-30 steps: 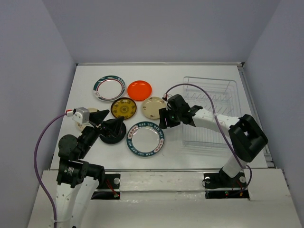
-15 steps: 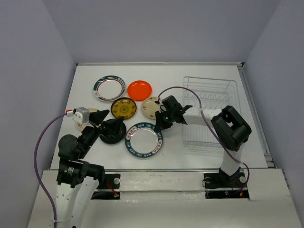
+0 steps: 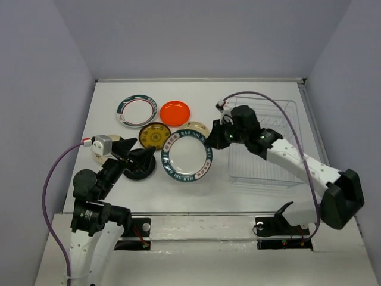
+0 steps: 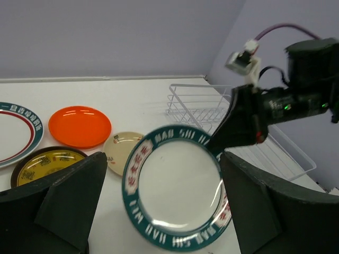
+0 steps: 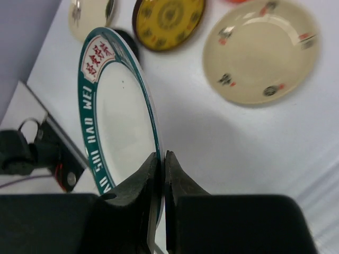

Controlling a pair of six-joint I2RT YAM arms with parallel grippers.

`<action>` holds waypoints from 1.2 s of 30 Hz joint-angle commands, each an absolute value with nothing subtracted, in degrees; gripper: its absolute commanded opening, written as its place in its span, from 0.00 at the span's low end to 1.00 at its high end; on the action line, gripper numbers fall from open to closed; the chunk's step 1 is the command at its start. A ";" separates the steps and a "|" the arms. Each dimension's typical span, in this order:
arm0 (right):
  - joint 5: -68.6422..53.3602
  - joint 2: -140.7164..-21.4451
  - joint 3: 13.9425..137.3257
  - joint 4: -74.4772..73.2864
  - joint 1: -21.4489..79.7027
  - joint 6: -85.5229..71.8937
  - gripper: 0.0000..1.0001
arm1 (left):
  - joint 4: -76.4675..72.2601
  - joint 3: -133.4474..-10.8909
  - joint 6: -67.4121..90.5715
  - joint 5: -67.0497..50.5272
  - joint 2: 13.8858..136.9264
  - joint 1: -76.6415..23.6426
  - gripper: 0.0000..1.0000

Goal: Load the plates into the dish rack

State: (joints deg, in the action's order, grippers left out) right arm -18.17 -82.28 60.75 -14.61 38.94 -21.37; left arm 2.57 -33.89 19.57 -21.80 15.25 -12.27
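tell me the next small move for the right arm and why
Probably swing right toward the dish rack. The right gripper is shut on the rim of the teal-rimmed plate, which is tilted up off the table, and the rack stands just to its right.

Glossy teal-rimmed plate (image 3: pixel 187 157), thin wire dish rack (image 3: pixel 253 170), matt white table (image 3: pixel 226 196)

A robotics lab test cell: a white tabletop (image 3: pixel 196 89) boxed in on three sides by plain lilac-grey panel walls (image 3: pixel 202 36).
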 commanded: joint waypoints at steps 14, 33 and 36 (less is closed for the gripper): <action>46.74 -68.28 78.84 -31.73 9.33 -7.57 0.07 | 2.11 -36.03 19.07 -18.99 13.09 -19.07 0.99; 50.46 -68.20 66.19 -19.43 3.87 4.75 0.07 | 4.57 -36.91 17.93 -13.10 9.05 -31.37 0.99; 47.47 -68.20 64.43 -19.34 3.87 4.31 0.07 | 4.75 -37.00 17.67 -12.66 8.70 -31.90 0.99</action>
